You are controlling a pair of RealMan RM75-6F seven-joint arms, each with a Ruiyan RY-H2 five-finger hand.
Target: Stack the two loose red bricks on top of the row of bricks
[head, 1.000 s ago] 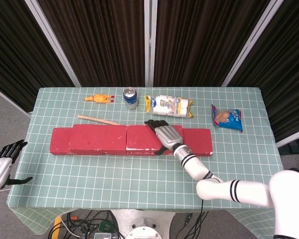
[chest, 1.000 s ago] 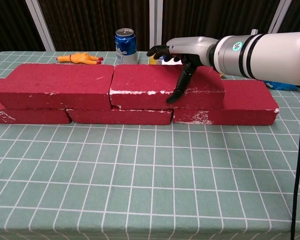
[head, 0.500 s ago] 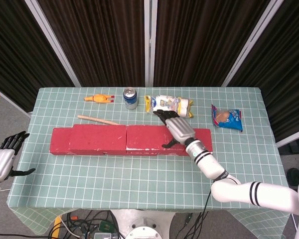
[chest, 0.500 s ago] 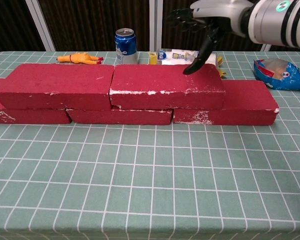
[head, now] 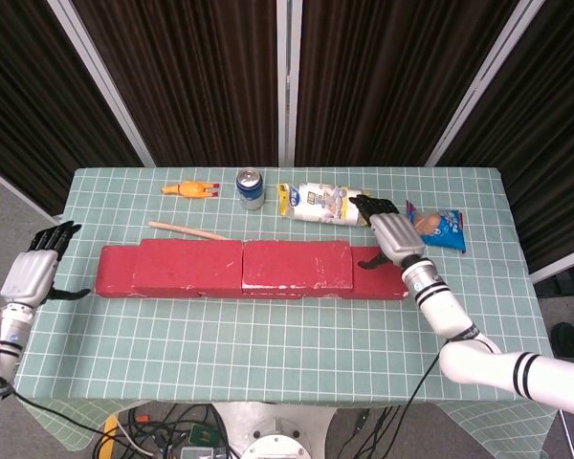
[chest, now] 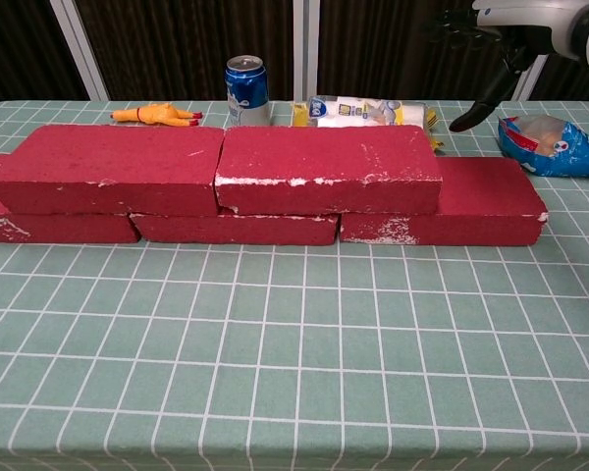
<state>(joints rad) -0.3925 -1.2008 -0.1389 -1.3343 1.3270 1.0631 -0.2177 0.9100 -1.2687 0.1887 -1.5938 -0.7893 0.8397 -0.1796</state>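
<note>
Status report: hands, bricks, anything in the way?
Both hands empty: right hand raised above row's right end, left hand off table's left edge. Two top bricks sit on row. Nothing obstructing.

Toy chicken point(head: 189, 189): lying at the table's far left.
Soda can point(head: 251, 188): standing upright beside it.
Wooden stick point(head: 187, 230): lying just behind the bricks.
White packet point(head: 322, 203): lying right of the can.
Blue snack bag point(head: 438, 226): sitting far right.

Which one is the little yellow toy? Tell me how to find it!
Start at the long row of red bricks across the green table. Look behind its left half, past the wooden stick, toward the back edge. The rubber chicken lies left of the soda can; it is the only orange-yellow thing there.
</note>
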